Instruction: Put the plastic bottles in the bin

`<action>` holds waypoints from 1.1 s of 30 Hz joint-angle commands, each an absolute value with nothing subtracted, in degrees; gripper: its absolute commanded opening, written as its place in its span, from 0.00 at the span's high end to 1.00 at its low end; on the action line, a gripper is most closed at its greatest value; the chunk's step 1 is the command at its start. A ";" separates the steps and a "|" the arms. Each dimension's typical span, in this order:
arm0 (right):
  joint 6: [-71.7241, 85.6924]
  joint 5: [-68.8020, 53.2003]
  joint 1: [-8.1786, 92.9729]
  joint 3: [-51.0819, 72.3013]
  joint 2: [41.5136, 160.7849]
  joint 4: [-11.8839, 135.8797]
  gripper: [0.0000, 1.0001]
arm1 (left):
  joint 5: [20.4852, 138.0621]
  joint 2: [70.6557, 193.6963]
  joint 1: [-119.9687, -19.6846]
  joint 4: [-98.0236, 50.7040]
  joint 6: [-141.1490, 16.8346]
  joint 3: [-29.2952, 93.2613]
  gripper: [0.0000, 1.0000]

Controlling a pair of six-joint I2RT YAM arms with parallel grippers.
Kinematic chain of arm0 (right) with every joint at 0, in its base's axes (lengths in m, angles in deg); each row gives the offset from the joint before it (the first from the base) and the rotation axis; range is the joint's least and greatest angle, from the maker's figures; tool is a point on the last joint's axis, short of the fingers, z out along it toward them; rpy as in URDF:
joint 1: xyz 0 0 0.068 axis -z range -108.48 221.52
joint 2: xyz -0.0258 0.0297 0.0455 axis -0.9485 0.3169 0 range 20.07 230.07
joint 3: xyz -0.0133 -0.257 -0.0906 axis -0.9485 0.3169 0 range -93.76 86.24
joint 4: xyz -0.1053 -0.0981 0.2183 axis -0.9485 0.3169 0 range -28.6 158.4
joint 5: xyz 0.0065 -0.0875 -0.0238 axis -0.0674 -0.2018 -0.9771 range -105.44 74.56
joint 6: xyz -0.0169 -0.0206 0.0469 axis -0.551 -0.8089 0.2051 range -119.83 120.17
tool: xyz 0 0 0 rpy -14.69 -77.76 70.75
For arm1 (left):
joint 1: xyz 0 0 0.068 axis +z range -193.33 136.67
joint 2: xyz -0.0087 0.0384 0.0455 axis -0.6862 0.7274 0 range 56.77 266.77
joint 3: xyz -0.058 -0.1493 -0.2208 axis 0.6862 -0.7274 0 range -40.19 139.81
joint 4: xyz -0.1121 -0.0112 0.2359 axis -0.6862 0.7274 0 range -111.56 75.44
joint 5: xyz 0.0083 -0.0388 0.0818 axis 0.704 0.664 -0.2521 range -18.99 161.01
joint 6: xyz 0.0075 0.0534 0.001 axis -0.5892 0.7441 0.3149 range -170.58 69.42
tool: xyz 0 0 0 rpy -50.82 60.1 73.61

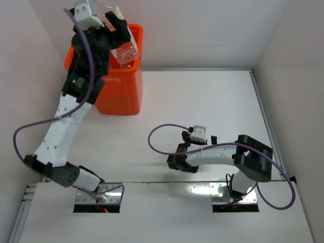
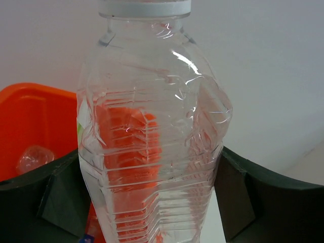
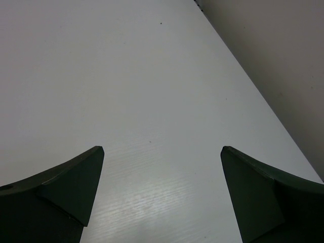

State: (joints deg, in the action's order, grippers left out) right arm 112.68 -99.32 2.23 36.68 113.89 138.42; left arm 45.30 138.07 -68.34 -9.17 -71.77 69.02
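Bottle (image 2: 152, 101) (clear, white cap) sits clamped in the left claw (image 2: 150, 195), over the open orange bin (image 2: 30, 111), where another bottle (image 2: 34, 158) lies. Right claw (image 3: 162, 187) gapes wide, low over the table (image 3: 126, 76).

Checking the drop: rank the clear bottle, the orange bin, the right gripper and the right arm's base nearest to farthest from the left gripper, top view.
1. The clear bottle: held by the left gripper.
2. The orange bin: just under it, far left.
3. The right gripper: open, mid-table, right of centre.
4. The right arm's base: near edge, right.
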 commanded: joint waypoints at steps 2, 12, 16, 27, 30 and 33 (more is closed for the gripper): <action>113.72 -102.01 1.30 34.74 114.11 142.17 0.00 | 42.01 141.05 -64.26 -10.92 -72.02 71.09 0.56; 113.20 -102.01 0.77 34.22 115.25 142.17 0.00 | 53.34 140.97 -49.40 -9.08 -81.69 65.03 0.10; 113.20 -102.01 0.77 34.21 115.25 142.17 0.00 | 57.38 138.43 -47.81 -9.08 -82.22 62.92 0.00; 112.41 -102.01 1.83 33.69 115.25 142.17 0.00 | 56.96 134.90 -47.81 -9.08 -79.15 64.76 0.00; 111.88 -101.40 3.05 33.69 115.25 142.17 0.00 | 57.47 137.96 -47.81 -9.08 -77.84 64.76 0.00; 111.88 -101.40 3.06 33.69 115.25 142.17 0.00 | 59.76 141.57 -47.81 -9.08 -77.30 64.76 0.00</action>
State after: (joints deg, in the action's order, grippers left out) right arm 111.41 -99.43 2.60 35.42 115.20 138.42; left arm 57.23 138.02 -48.10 -7.60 -78.96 63.60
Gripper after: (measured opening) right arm 0.996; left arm 1.000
